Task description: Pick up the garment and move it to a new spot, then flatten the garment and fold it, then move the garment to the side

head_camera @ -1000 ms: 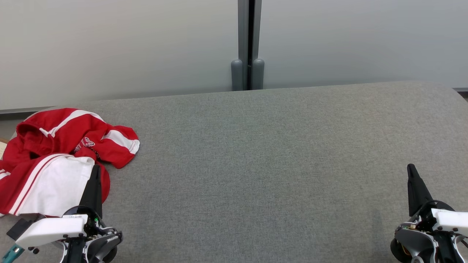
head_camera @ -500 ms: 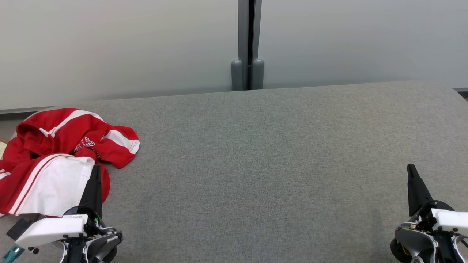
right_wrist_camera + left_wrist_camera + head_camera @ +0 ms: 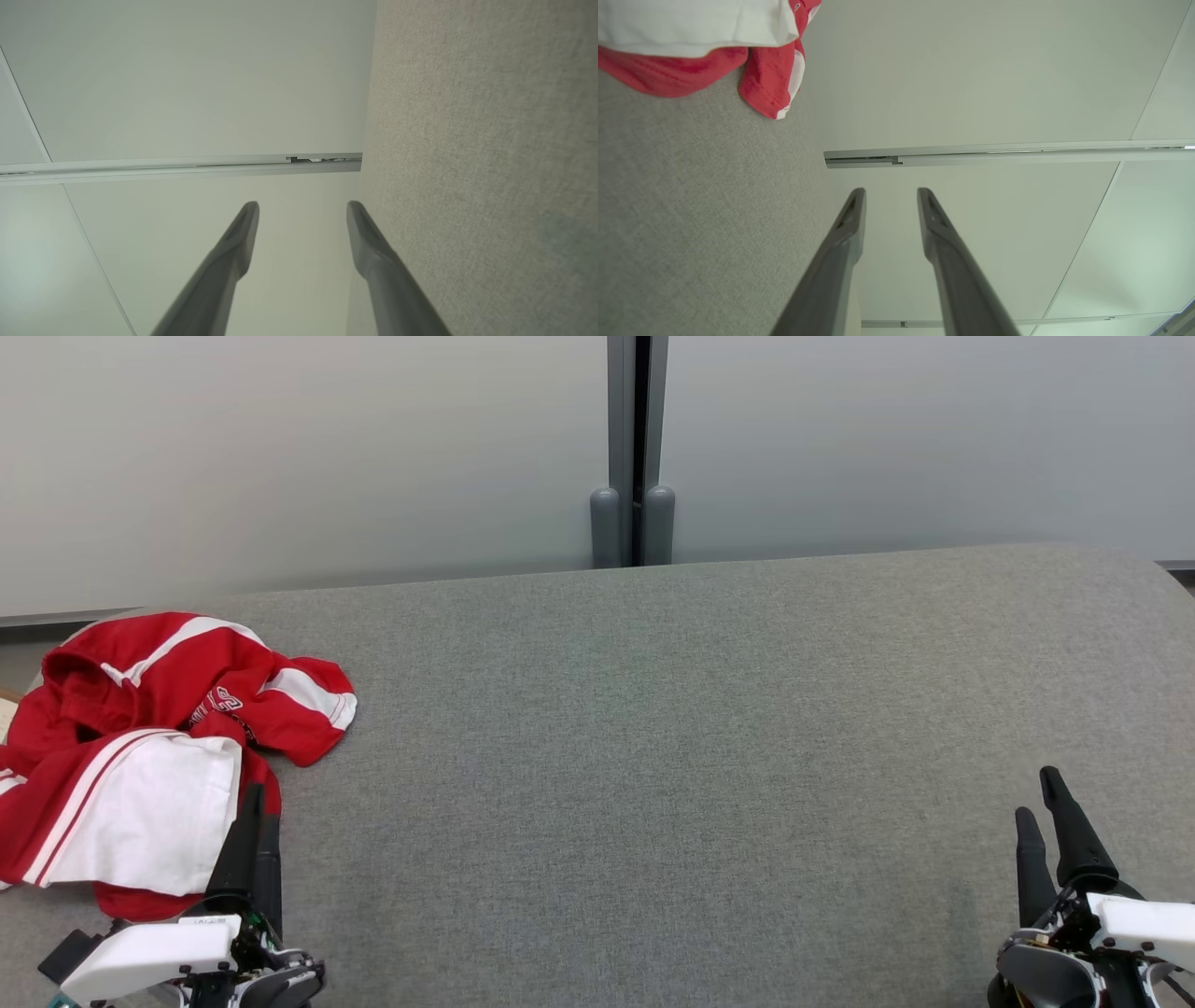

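Garment (image 3: pixel 159 728), a crumpled red and white heap, lay just ahead of the left gripper (image 3: pixel 259 803) and slightly to its left, almost touching its parted, empty fingers. The right gripper (image 3: pixel 1037 793), also parted and empty, was well apart, across the grey cushion (image 3: pixel 653 756); nothing stood in the way.

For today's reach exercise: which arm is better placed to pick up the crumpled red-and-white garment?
Left. The left gripper, open, is close beside the garment; the right gripper sits far across the grey surface.
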Controlling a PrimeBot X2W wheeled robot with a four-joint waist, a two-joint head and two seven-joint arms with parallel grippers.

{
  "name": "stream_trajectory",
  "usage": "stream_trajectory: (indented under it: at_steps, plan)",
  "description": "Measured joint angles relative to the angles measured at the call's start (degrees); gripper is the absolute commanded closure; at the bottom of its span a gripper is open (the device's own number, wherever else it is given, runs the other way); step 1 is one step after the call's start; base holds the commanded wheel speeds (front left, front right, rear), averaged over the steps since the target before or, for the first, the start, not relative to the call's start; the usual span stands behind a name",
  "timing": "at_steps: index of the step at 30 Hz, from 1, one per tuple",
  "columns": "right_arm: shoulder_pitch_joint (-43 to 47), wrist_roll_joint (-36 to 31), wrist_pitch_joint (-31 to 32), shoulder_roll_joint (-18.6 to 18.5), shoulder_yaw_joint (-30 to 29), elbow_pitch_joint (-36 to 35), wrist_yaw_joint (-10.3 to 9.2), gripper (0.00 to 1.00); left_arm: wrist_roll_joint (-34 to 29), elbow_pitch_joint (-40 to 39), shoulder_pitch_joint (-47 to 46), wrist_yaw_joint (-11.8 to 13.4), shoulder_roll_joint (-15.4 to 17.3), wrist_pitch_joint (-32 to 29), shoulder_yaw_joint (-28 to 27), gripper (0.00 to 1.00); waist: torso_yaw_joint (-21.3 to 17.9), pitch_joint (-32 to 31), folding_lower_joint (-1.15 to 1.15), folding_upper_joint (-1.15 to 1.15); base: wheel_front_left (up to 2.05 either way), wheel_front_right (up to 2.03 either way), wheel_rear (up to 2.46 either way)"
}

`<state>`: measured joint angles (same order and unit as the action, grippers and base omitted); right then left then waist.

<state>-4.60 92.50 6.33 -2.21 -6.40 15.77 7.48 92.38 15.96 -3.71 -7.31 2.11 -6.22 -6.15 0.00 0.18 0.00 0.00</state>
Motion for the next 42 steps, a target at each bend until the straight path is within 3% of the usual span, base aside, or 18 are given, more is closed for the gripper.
stream_trajectory:
  at_steps: [10, 18, 31, 42]
  plan:
    - [-0.3, 0.1, -2.9, -0.1, 2.6, -1.4, 0.0, 0.0, -0.8, -0.7, -0.2, 0.0, 0.1, 2.9, 1.8, 0.0, 0.0, 0.0, 0.0, 0.0, 0.0, 0.0, 0.0]
    - [-1.3, -3.8, -4.9, -0.6, 5.2, -3.6, 0.0, 0.0, -7.4, -2.7, -0.3, 0.0, 0.2, 5.0, 1.9, 0.0, 0.1, -0.1, 0.0, 0.0, 0.0, 0.0, 0.0]
    - [-2.3, -19.6, -7.9, -2.3, 10.3, -6.4, 0.0, 0.0, -25.3, -5.1, -0.2, 0.4, 0.2, 7.9, 2.7, 0.0, 0.1, -0.1, 0.0, 0.0, 0.0, 0.0, 0.0]
    - [-2.8, -37.1, -10.0, -3.2, 12.4, -5.7, 0.0, 0.0, -43.3, -5.8, 0.0, 3.2, 0.5, 10.1, 4.8, 0.0, 0.3, -0.3, 0.0, 0.0, 0.0, 0.0, 0.0]
